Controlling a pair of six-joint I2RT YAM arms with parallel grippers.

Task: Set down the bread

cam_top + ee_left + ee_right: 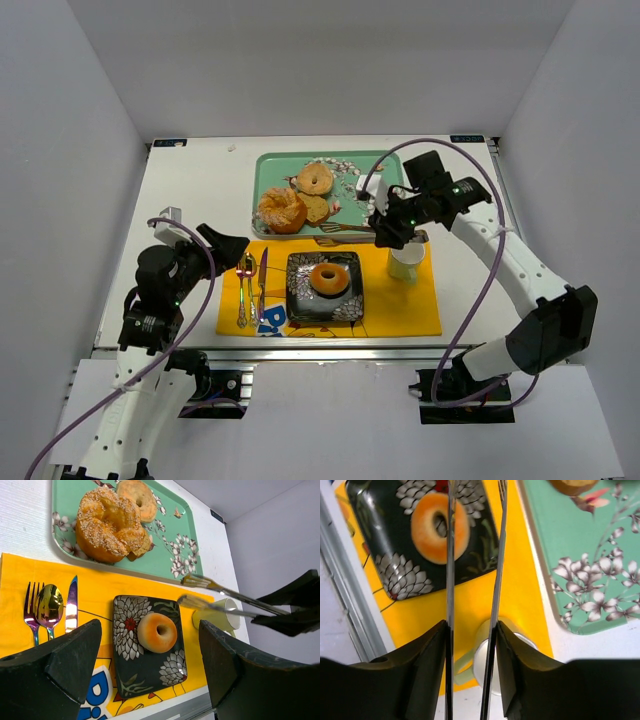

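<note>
A small glossy orange ring of bread (329,278) (157,632) (427,527) lies on the black flowered plate (300,302) (150,672) (395,570) on the yellow placemat. A tan wedge slice (318,208) sits on the green tray (270,170), against a big seeded bun (282,210) (107,525). My right gripper (392,232) (471,625) is shut on metal tongs (345,230) (225,600) (451,555). Their tips stand apart and empty over the plate's far edge. My left gripper (235,250) (149,625) hangs open over the mat's left side, holding nothing.
A pale green cup (405,264) (220,620) (485,655) stands right of the plate, under the tongs. A fork, spoon and knife (250,285) (50,607) lie left of the plate. A paler bagel (316,179) (137,497) rests on the tray.
</note>
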